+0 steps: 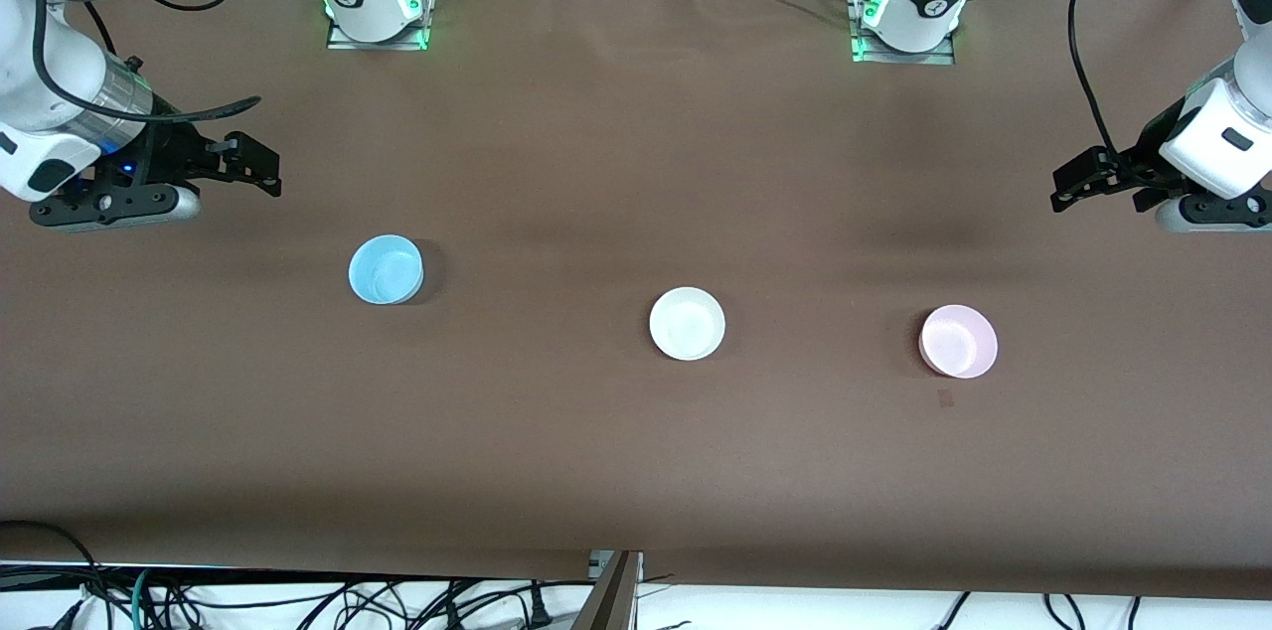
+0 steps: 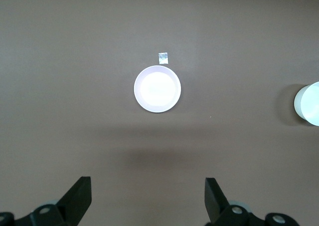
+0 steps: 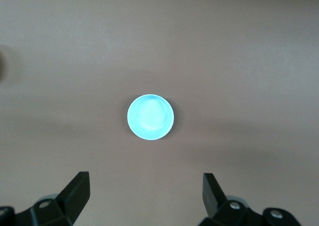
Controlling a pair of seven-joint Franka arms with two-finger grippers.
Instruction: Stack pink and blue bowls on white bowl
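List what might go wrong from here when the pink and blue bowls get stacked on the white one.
1. Both arms head for the white bowl in the middle, so the left hand and right hand, both open and holding nothing, could collide there.
2. The pink bowl and blue bowl are shallow; a rim pinch might slip.
3. A bowl set down off-centre could sit tilted or push the white bowl away.

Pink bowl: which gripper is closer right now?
Left. The left gripper hangs open by the pink bowl; the right gripper waits open at the table's right-arm end.
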